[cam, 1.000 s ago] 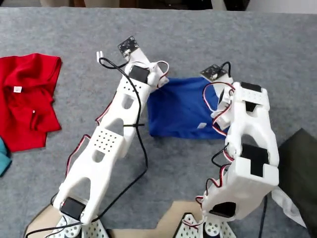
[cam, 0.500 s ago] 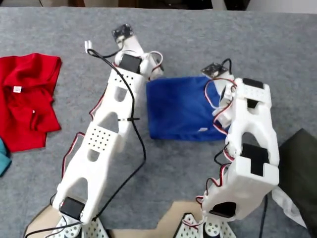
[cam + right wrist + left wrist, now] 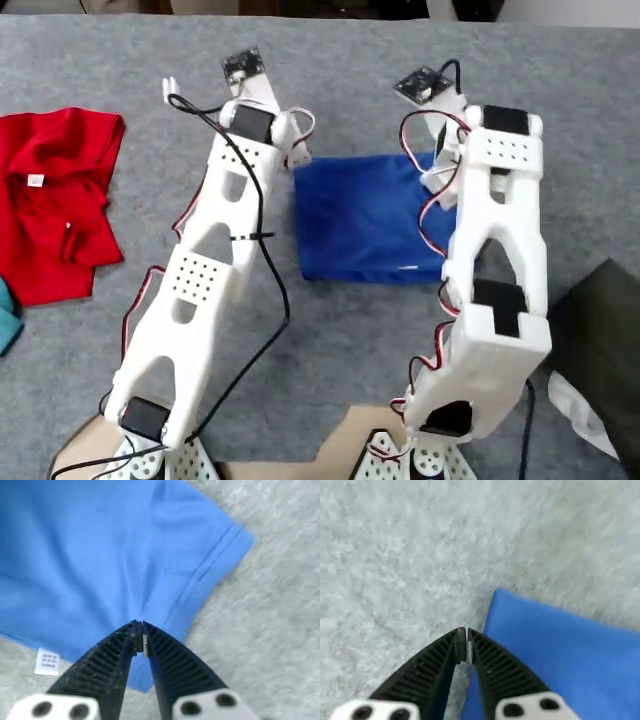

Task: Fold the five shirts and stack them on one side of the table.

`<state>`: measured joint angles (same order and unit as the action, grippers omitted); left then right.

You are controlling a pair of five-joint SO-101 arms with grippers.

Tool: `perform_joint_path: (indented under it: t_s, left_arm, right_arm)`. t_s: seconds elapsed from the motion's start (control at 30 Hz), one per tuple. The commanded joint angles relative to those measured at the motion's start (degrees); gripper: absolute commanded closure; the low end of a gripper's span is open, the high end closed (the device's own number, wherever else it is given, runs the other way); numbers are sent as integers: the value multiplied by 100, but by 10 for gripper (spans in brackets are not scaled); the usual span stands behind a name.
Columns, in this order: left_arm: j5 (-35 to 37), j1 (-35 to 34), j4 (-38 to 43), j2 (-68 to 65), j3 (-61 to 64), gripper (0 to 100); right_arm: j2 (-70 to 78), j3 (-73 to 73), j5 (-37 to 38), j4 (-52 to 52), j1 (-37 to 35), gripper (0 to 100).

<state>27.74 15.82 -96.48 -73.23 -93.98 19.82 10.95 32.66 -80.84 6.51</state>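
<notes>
Part of blue shirt (image 3: 360,220) hides beneath right arm (image 3: 495,230); left gripper (image 3: 463,639) clenched empty just beside its corner; right gripper (image 3: 139,631) clenched, tips over its gathered creases

Tan board (image 3: 342,448) — on grey felt (image 3: 560,70).

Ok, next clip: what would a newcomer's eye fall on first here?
The blue shirt, folded flat in the middle of the grey table. Both grippers are shut: the left gripper at the shirt's corner, the right gripper over the blue cloth. A red shirt lies at the high view's left edge.
</notes>
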Motion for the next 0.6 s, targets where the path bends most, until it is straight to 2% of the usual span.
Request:
perform_joint_path:
  t_s: [0.0, 0.17, 0.27, 0.4, 0.57]
  left_arm:
    - [-404, 114, -246, 57, -79, 981]
    - [-1327, 9, -448, 66, -26, 978]
    - [-1407, -97, -448, 92, -44, 902]
    - [-1336, -88, -440, 277, -44, 775]
    - [-958, -35, -308, 189, -26, 771]
  right_arm:
    - [66, 233, -501, -255, 66, 982]
    - [215, -57, -853, -255, 400, 824]
    - [277, -303, -958, -158, 312, 733]
    - [426, -567, -1284, 220, 268, 720]
    - [901, -549, -1433, 466, 303, 720]
